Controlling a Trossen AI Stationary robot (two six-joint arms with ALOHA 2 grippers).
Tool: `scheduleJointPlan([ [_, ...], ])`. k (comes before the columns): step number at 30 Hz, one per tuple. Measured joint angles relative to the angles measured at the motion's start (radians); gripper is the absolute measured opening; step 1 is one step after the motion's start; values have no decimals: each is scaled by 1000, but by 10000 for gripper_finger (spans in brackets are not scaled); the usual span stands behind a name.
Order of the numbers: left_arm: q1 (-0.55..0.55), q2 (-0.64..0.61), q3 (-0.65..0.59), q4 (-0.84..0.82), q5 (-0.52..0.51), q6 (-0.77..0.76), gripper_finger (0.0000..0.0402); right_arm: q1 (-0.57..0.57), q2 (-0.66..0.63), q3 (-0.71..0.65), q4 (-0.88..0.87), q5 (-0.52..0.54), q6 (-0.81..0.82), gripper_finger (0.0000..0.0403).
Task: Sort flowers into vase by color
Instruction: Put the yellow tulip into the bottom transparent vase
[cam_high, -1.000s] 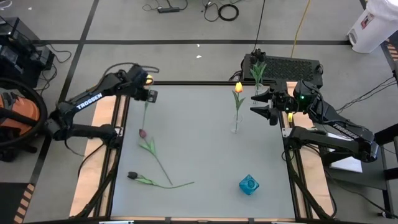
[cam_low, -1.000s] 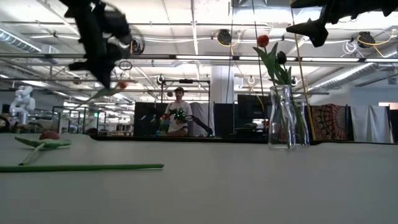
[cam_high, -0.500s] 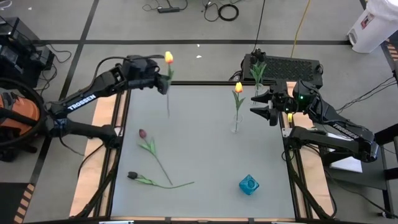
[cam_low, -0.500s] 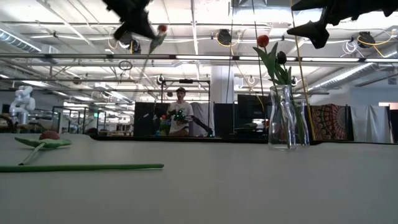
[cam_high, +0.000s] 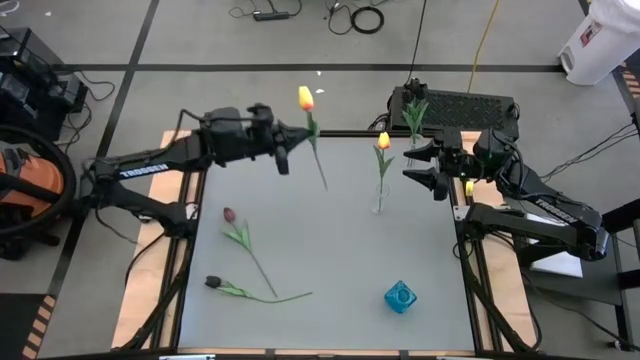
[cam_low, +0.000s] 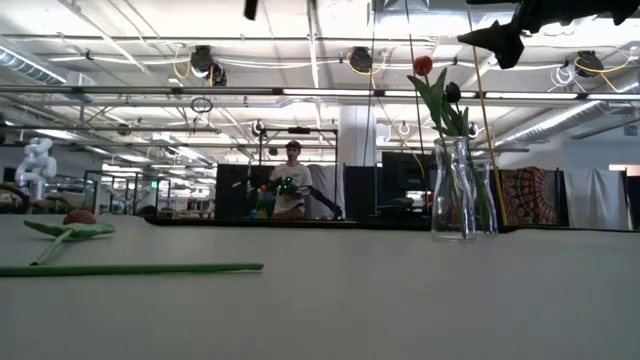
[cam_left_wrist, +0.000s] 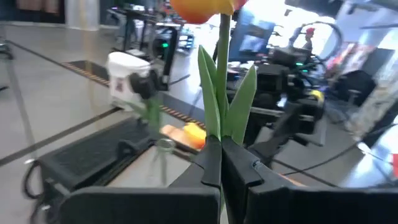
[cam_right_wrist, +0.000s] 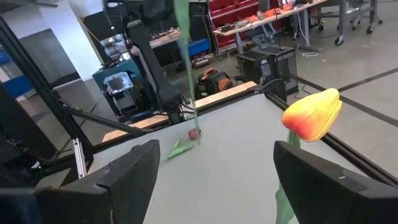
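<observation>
My left gripper (cam_high: 305, 140) hangs over the table's far edge, shut on a yellow tulip (cam_high: 305, 97), whose head (cam_left_wrist: 205, 9) stands above the fingers. A clear glass vase (cam_high: 378, 205) to its right holds another yellow tulip (cam_high: 383, 140); that tulip's head (cam_right_wrist: 313, 115) shows in the right wrist view. My right gripper (cam_high: 418, 165) waits open beside that vase, high above the table, holding nothing. A pinkish red tulip (cam_high: 229, 214) and a dark one (cam_high: 212, 282) lie flat on the table at the left. My left gripper pinches the yellow tulip's stem among its leaves (cam_left_wrist: 219, 127) between its two fingers. The fingers lie level, coming from the table's left, across the stem. The tulip stands roughly upright, head up, its lower stem (cam_high: 322, 175) hanging below the fingers, clear of the table.
A second glass vase with green leaves (cam_high: 414, 112) stands at the far edge near a black keyboard (cam_high: 465, 105). A small blue vase (cam_high: 400, 296) sits at the near right. A person (cam_low: 290, 180) stands in the room behind the table.
My left gripper has risen and swung along the far edge toward the table's right and the clear vase. It has tipped from pointing down to level. The yellow tulip has gone with it and now stands upright, head up, well above the table.
</observation>
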Motion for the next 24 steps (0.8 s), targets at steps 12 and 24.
scheduleJointPlan([
  [12, -152, 152, 50, 164, -130, 64, 0, 0, 0, 6, -4, -23, 3, 306],
  [24, -169, 309, 250, 157, -126, 150, 0, 0, 0, 91, -2, -29, 3, 306],
])
